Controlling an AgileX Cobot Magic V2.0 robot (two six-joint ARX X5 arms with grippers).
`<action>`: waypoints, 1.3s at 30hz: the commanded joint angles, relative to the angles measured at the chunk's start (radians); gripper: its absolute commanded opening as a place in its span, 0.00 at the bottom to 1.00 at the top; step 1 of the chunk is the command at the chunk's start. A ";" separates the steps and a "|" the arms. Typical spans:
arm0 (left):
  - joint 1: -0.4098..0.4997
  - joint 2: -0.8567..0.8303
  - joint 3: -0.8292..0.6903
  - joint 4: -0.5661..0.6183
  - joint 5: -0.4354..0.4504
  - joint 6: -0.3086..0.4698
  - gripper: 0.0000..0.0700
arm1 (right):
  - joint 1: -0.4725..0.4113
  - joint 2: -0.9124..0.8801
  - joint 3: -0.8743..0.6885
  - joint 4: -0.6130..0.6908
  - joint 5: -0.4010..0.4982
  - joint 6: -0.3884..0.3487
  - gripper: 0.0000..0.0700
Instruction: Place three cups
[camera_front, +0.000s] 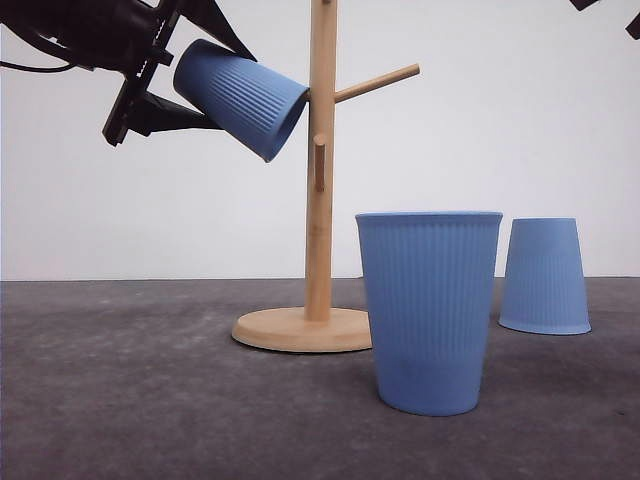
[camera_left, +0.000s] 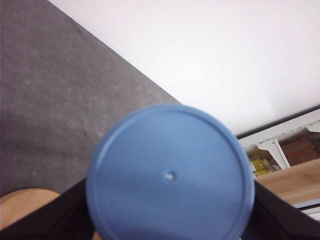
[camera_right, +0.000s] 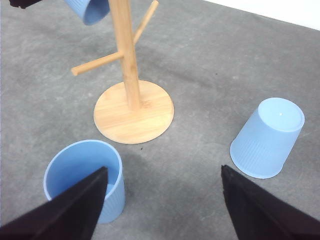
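Observation:
My left gripper (camera_front: 195, 75) is shut on a light-blue ribbed cup (camera_front: 240, 97), held high and tilted, its mouth against the post of the wooden cup tree (camera_front: 320, 200). The left wrist view shows that cup's flat base (camera_left: 170, 175) between the black fingers (camera_left: 45, 220). A second cup (camera_front: 430, 310) stands upright on the table in front of the tree's base. A third cup (camera_front: 544, 275) stands upside down at the right. My right gripper (camera_right: 165, 210) hangs open above the table, at the right edge of the front view.
The cup tree has a round base (camera_right: 132, 110) and bare pegs (camera_front: 375, 82) pointing right and forward. The grey table (camera_front: 120, 380) stretches left of the base. A white wall lies behind.

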 joint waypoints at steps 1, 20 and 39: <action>-0.005 0.026 0.011 -0.005 -0.015 0.038 0.50 | 0.005 0.005 0.011 0.013 -0.002 0.011 0.66; -0.004 0.036 0.011 -0.024 0.038 0.060 0.76 | 0.005 0.005 0.011 0.013 -0.002 0.011 0.66; -0.002 -0.110 0.011 -0.334 0.135 0.153 0.80 | 0.005 0.005 0.011 0.013 -0.002 0.011 0.66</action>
